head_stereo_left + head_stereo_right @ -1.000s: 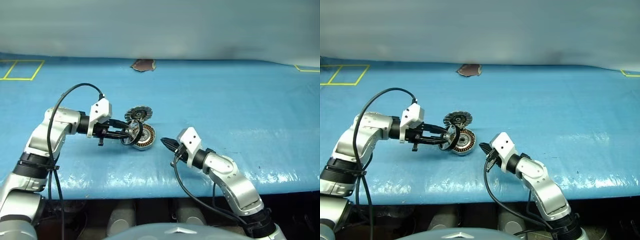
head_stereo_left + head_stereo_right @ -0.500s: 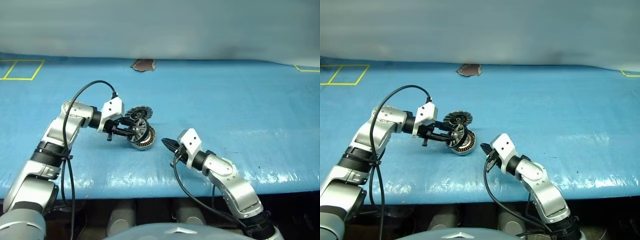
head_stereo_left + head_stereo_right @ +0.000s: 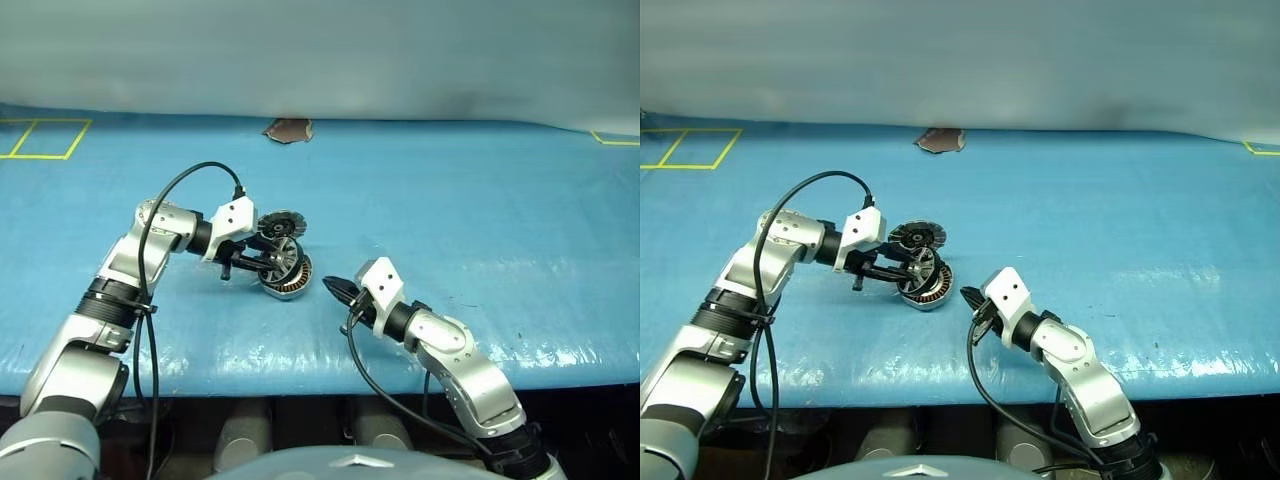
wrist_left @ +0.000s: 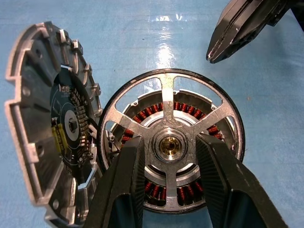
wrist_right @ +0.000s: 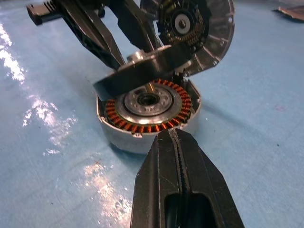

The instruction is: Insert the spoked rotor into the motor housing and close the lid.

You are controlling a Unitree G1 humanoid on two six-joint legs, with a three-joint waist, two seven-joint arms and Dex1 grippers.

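Since a second earlier the left gripper [image 3: 262,264] had carried the spoked rotor [image 4: 170,140], a small flat silver-grey metal wheel with a thin rim and a brass-coloured hub, further over the motor housing [image 5: 142,121], a shallow round silver-grey puck ringed inside with copper-brown windings. The rotor now hung tilted just above the housing's open top, not yet seated; from the right wrist view one edge sat near the windings while the other stood raised. The left gripper's two black fingers [image 4: 128,180] were clamped on the rotor, one on each side of the hub. The lid [image 3: 279,223], a round grey disc with a radially segmented inner face and dark centre, stood open on its hinge at the housing's far side, tipped upward. The right gripper [image 3: 334,290] had its fingers pressed together, holding nothing, its tips pointing at the housing from just beside it. Everything sat on the blue-covered table [image 3: 480,220], nearer its front edge than the back.
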